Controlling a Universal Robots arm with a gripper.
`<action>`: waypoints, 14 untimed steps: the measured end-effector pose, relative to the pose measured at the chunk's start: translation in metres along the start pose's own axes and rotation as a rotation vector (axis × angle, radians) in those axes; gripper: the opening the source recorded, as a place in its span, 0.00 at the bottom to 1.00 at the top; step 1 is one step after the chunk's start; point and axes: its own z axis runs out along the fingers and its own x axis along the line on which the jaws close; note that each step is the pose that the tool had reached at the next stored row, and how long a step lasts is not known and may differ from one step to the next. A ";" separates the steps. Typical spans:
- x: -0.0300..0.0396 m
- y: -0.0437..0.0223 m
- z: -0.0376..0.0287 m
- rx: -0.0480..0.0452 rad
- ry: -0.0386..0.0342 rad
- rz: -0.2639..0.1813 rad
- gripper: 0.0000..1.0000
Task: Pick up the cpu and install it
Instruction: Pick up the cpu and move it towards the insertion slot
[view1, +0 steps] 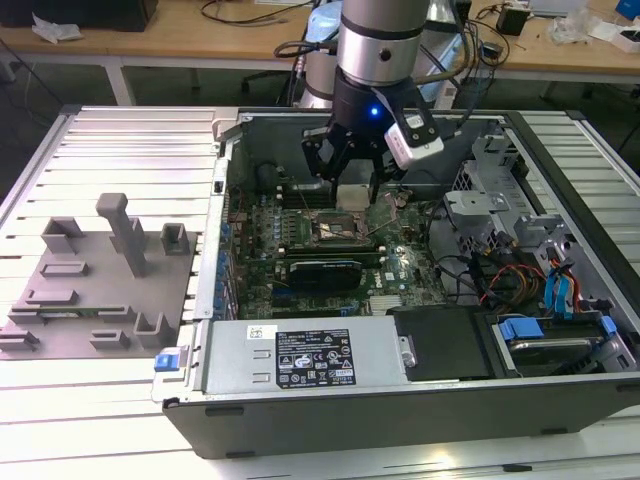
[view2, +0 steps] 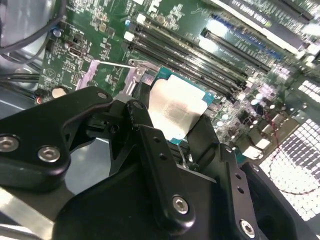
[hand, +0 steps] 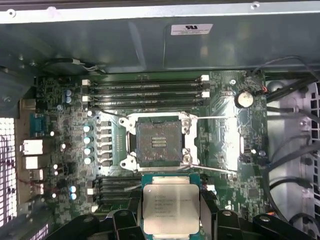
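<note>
Tool (hand: 171, 222) is clamping the cpu (hand: 170, 202), hovering at twelve o'clock of the socket (view1: 335, 228) in the exterior view; installing is, I judge, demanding square alignment.

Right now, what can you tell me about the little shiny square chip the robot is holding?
The cpu is a thin, flat square with a silvery metal top plate on a green base. The black end effector grips it by two opposite sides and is the only thing touching it. It hangs over the motherboard, near the open, empty socket, not yet seated.
</note>
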 end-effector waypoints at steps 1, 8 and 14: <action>0.0010 0.0029 0.0031 0.0000 0.0000 0.000 0.55; 0.0081 0.0136 0.0177 -0.0001 -0.0002 0.000 0.55; 0.0091 0.0134 0.0282 0.0000 -0.0005 -0.019 0.55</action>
